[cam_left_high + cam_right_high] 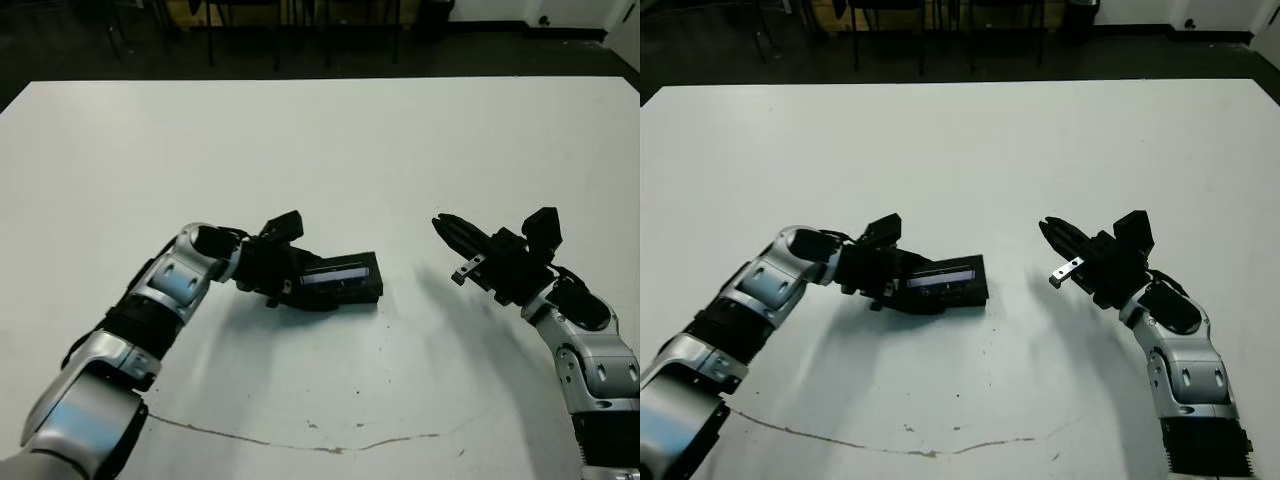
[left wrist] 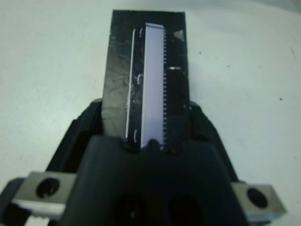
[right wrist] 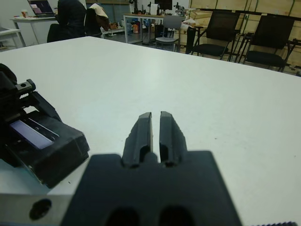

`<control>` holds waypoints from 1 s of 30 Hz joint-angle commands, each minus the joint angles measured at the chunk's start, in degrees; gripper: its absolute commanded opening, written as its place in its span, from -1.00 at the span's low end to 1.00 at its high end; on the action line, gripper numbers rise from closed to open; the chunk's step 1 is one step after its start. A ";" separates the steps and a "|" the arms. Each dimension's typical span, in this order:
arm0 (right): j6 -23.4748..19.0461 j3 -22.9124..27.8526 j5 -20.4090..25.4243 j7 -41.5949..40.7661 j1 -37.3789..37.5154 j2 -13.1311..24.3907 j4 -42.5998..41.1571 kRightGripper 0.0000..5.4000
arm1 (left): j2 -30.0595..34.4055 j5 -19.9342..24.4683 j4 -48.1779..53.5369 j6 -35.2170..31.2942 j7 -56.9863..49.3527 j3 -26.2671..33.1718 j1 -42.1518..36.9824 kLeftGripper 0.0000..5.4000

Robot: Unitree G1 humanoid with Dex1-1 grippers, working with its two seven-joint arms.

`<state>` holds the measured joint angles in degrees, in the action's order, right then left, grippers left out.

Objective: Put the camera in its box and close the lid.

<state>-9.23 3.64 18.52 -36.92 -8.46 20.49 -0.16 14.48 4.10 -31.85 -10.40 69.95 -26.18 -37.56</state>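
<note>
Just left of the frame's centre, the closed box with its pale grey strip lies on the white table (image 1: 330, 150), and the left gripper (image 1: 300, 283) clasps its near end, fingers hugging both sides. Well apart at centre right, the right gripper (image 1: 444, 228) hovers with fingers almost together, holding nothing.

The black lid (image 1: 342, 279), pale strip up, lies flat on the box, camera unseen.
</note>
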 commanded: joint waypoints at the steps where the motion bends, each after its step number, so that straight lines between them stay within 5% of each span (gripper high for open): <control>1: 0.90 0.53 -0.54 0.15 1.18 0.66 -0.01 -1.00 | -4.85 -4.67 -4.48 -1.66 -1.94 -5.01 1.78 0.02; 25: 1.47 -0.03 -0.60 -0.09 1.55 0.50 0.05 -1.00 | -2.92 -7.33 -3.44 0.63 0.47 -6.62 1.27 0.02; 30: 2.19 -0.12 -0.68 -0.26 1.50 0.36 0.51 -1.00 | -1.81 -8.42 -5.14 6.72 0.05 -6.57 1.68 0.35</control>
<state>-7.42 3.56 18.24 -36.84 -7.43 20.46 -0.77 13.54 -0.42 -34.37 -3.46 70.34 -28.97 -39.69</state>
